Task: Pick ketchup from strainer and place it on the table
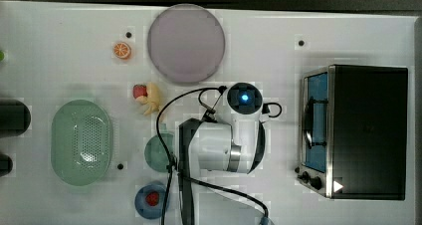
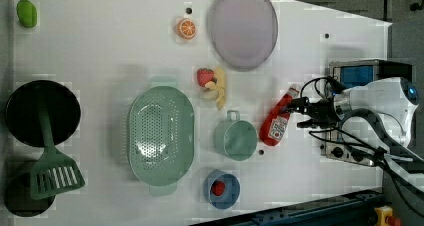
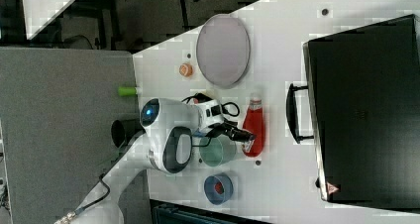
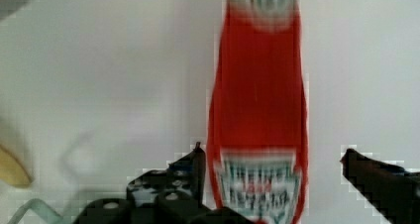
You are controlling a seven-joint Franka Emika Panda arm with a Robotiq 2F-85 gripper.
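The ketchup is out of the strainer already. It lies flat on the table, well apart from the strainer, w/ the green cup between them in the left view. The strainer has nothing in it.

The gripper hangs right over the bottle's label end. Its fingers are spread wide, one on each side of the bottle, w/ a gap on one side. So it isn't holding anything.

Looks like the job is almost done: bottle picked, moved & put down. What's left, I think, is just for the arm to lift away.
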